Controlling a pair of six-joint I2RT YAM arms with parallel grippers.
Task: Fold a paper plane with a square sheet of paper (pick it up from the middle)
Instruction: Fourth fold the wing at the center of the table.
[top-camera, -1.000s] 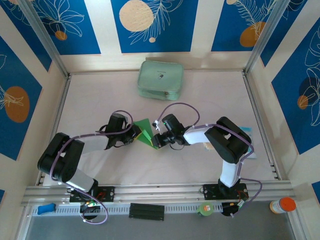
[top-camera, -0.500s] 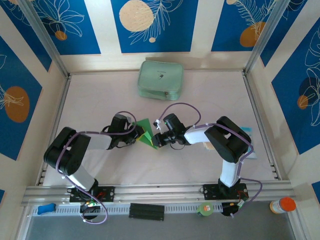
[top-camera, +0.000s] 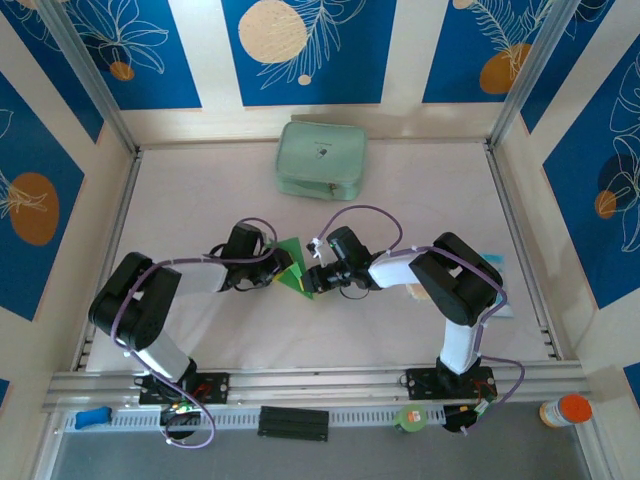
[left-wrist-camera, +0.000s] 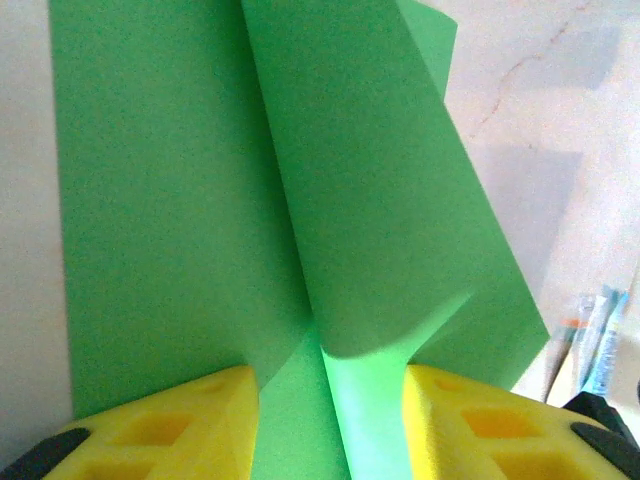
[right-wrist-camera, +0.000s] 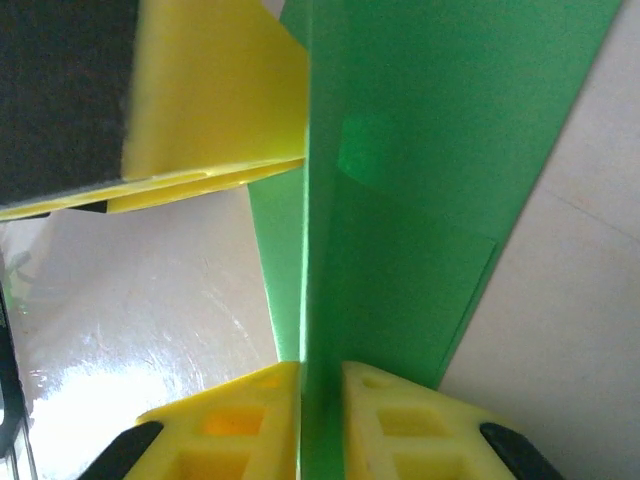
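The paper plane (top-camera: 290, 262), bright green paper folded into a narrow creased shape, sits mid-table between my two grippers. My left gripper (top-camera: 274, 270) is at its left side. In the left wrist view this gripper (left-wrist-camera: 330, 400) stands open, its yellow fingers (left-wrist-camera: 200, 410) well apart, and the plane's raised middle fold (left-wrist-camera: 370, 250) runs between them with slack on both sides. My right gripper (top-camera: 306, 280) comes in from the right. In the right wrist view it (right-wrist-camera: 320, 385) is slightly open around the upright fold of the plane (right-wrist-camera: 420, 180). A left finger (right-wrist-camera: 220, 90) shows at the top of that view.
A pale mint zip pouch (top-camera: 321, 159) lies at the back of the table. A light blue flat item (top-camera: 497, 268) lies by the right wall, behind the right arm. Patterned walls and metal rails (top-camera: 300, 382) close in the table.
My left gripper has slid a little to the right along the paper, and its fingers have spread apart. The right gripper has stayed in place on the fold.
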